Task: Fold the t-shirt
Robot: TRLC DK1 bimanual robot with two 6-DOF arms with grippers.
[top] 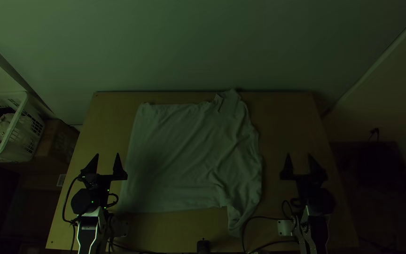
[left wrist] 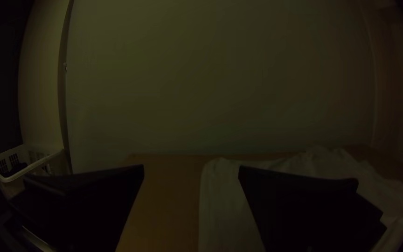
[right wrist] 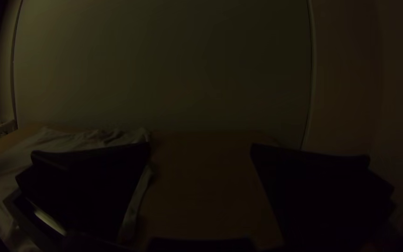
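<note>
Although the table [top: 283,117] is broad, the shirt [top: 184,155] covers much of its middle, spread out and unfolded, its straighter edge toward the left arm [top: 88,230] and its wavy edge toward the right arm [top: 323,228]. One end [top: 230,96], probably a sleeve, reaches the table's far edge; another [top: 236,225], probably the second sleeve, hangs crookedly toward the near side. The left gripper [top: 107,154] stands wide open with nothing in it, just beside the straighter edge; the right gripper [top: 299,154] is likewise spread and empty, over bare wood beyond the wavy edge. The step in hand looks to be the first fold. To do it well, I would smooth the rumpled right half before anything else, drawing the crooked end out straight, then take matching corners, one per gripper, pinching close to the edge so that all the cloth there is caught. Lift low, carry both corners at one pace, and lay them down before letting go; uneven pulling would likely skew the fold or drag the whole shirt. Counted, there are one table, one shirt, two arms, one basket [top: 19,150] holding cloth, one box [top: 57,141] beside it, two grippers, four fingers, and two sleeve-like ends; the collar I cannot place surely.
</note>
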